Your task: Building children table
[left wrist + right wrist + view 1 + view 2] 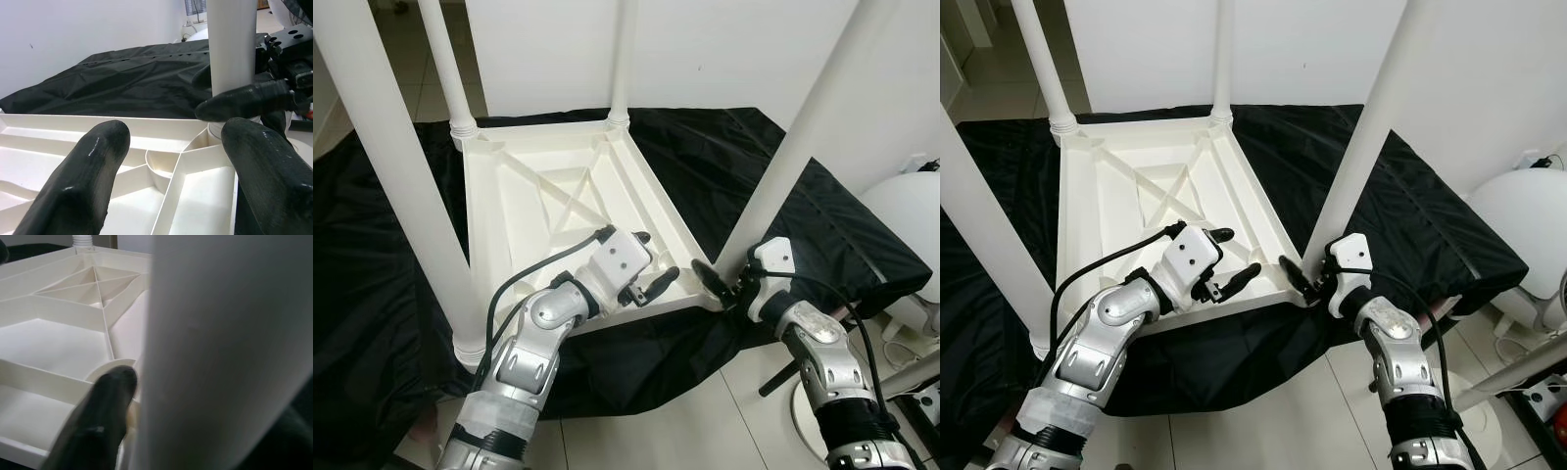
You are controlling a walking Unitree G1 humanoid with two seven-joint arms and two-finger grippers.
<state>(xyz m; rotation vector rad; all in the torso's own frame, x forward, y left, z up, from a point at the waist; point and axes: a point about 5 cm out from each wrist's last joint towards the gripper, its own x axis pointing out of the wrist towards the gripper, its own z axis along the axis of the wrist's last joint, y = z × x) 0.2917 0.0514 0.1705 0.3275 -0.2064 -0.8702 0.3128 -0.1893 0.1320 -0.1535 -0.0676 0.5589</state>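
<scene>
Table top [558, 211] is upside down on the black sheet [724, 166], my right gripper [722, 284] has its fingers round the near corner leg [783, 166], left gripper [651, 264] open just inside that corner, so I'd twist slow and keep the leg dead upright.

table [548, 211]: white plastic, smooth (slight sheen) | cloth [734, 166]: black, crinkled | floor [675, 431]: glossy tile

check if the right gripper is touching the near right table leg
Not clearly touching. In the right wrist view the white table leg sits between the right gripper fingers, one black finger beside it with a gap between; the right eye view shows the fingers at the leg's base.
</scene>
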